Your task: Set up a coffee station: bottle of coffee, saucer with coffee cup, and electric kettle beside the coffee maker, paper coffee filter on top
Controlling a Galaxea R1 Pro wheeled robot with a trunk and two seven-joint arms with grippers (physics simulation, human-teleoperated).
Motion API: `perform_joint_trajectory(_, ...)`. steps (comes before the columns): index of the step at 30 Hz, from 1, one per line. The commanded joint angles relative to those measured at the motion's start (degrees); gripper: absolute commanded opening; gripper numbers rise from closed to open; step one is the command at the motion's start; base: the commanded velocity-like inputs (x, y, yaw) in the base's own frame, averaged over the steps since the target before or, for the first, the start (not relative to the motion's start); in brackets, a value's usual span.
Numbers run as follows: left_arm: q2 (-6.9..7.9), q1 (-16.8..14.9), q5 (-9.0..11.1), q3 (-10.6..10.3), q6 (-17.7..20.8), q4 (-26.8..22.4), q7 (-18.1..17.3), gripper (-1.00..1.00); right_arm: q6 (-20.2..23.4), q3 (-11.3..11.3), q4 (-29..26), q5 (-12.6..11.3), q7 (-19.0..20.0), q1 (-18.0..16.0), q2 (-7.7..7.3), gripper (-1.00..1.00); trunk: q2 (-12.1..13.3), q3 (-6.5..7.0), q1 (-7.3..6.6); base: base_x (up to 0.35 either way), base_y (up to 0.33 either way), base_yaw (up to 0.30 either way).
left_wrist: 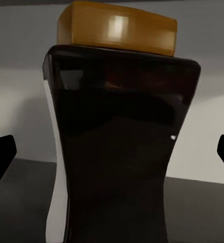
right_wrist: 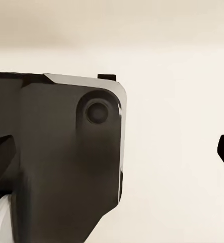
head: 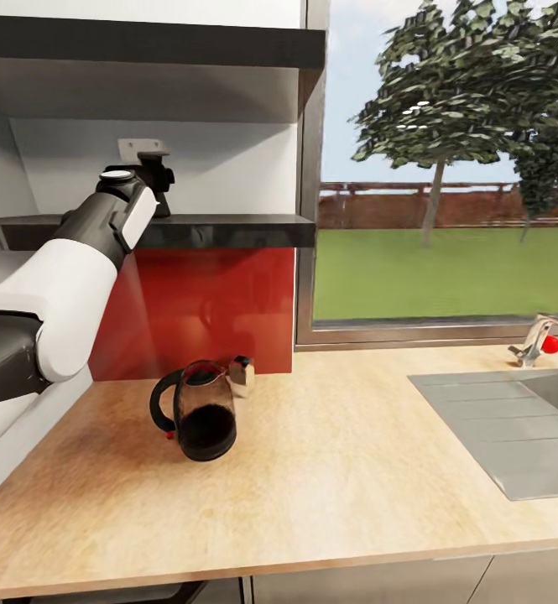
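Note:
The bottle of coffee [left_wrist: 122, 142], a dark jar with an amber lid, stands upright on the dark kitchen shelf [head: 228, 228]. My left gripper [left_wrist: 112, 157] is open, one finger on each side of the jar and apart from it. In the head view my left gripper [head: 154, 178] is raised at the shelf, covering the jar. Below, on the wooden countertop [head: 329, 470], the electric kettle [head: 199, 413] of dark glass with a black handle stands upright. My right gripper [right_wrist: 117, 152] is open with nothing between its fingers, facing a dark robot part.
A small metallic object [head: 242, 375] stands just behind the kettle. A grey sink [head: 513, 428] with a faucet [head: 534, 340] takes the counter's right end. A red backsplash [head: 211, 310] sits under the shelf, and a second shelf [head: 144, 42] hangs above.

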Motion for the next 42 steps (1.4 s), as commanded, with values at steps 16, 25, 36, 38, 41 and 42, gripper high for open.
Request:
perform_joint_trajectory(16, 0.20, 1.25, 0.40, -0.33, 0.25, -0.20, 0.38, 1.00, -0.16, 0.01, 0.00, 0.18, 0.15, 0.01, -0.03, 1.00, -0.03, -0.02, 0.02, 0.056, 0.000, 0.000)
perform_joint_trajectory(25, 0.42, 1.59, 0.40, -0.26, 0.26, -0.18, 0.33, 1.00, -0.16, 0.03, -0.01, 0.18, 0.15, 0.01, -0.02, 1.00, -0.03, -0.02, 0.02, 0.026, 0.000, 0.000)
perform_joint_trajectory(36, 0.62, 1.63, 0.34, -0.02, 0.02, -0.17, 0.38, 1.00, -0.15, 0.07, 0.00, 0.18, 0.22, 0.01, -0.02, 1.00, -0.03, -0.02, 0.02, 0.055, 0.000, 0.000)
perform_joint_trajectory(38, 0.95, 1.64, 0.37, -0.03, 0.02, -0.19, 0.31, 1.00, -0.14, 0.08, 0.00, 0.18, 0.25, 0.01, -0.02, 1.00, -0.03, -0.02, 0.02, 0.002, 0.000, 0.000)
perform_joint_trajectory(41, 1.39, 1.61, 0.41, -0.03, 0.11, -0.18, 0.24, 1.00, -0.14, 0.10, 0.00, 0.18, 0.24, 0.01, -0.02, 1.00, -0.03, -0.02, 0.02, 0.000, 0.000, 0.000)
perform_joint_trajectory(42, 1.50, 1.61, 0.37, -0.01, 0.23, -0.18, 0.27, 1.00, -0.14, 0.10, 0.00, 0.18, 0.24, 0.01, -0.02, 1.00, -0.03, -0.02, 0.02, 0.000, 0.000, 0.000)
